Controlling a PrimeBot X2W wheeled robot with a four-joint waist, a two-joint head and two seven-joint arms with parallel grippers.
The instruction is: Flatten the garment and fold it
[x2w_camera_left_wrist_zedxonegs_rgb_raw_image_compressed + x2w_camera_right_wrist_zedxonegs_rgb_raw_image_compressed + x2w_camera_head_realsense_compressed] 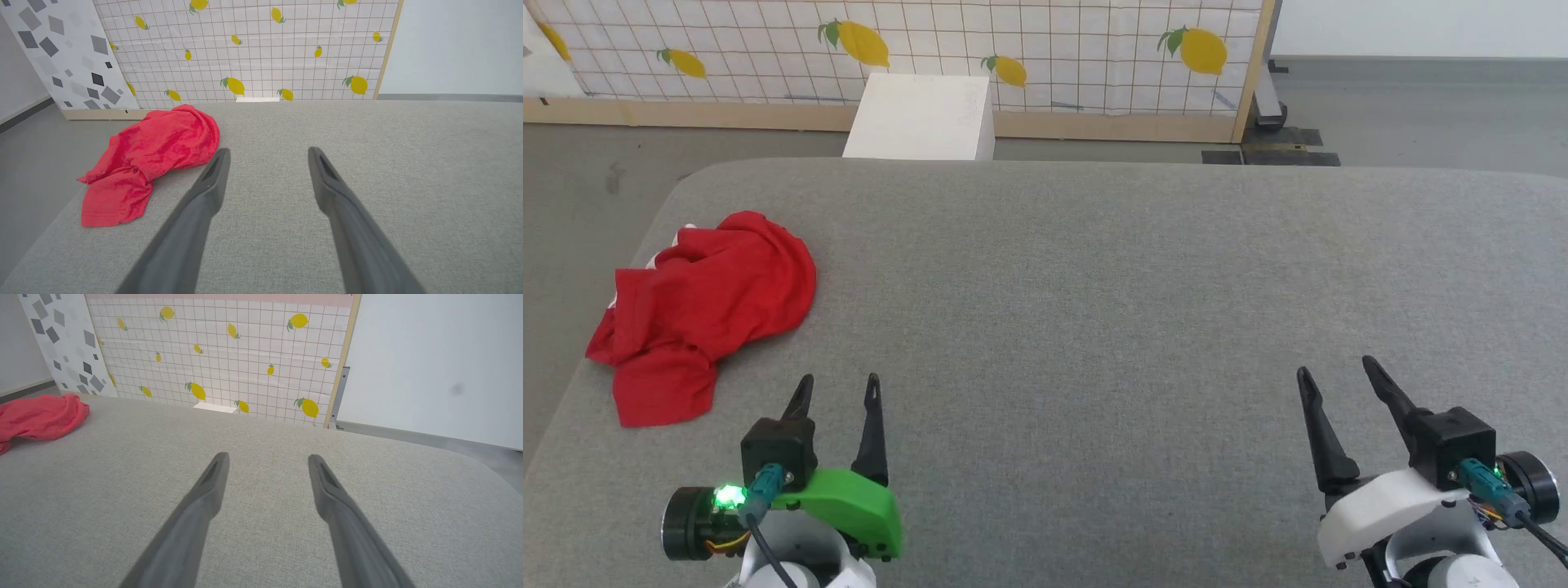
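The shorts lie crumpled in a red heap at the left edge of the grey table. The left gripper sits just near-right of them, jaws wide and empty. The right gripper, well apart at the near right, is likewise spread and empty.

Your left claw sits at the lower left of the head view. Its two dark fingers are spread apart and point forward, with nothing between them. That wrist wears a green cover, and a lamp glows green beside it. Your right claw sits at the lower right, also parted and empty, its fingers leaning slightly leftward above a white cover. The two arms are well apart.
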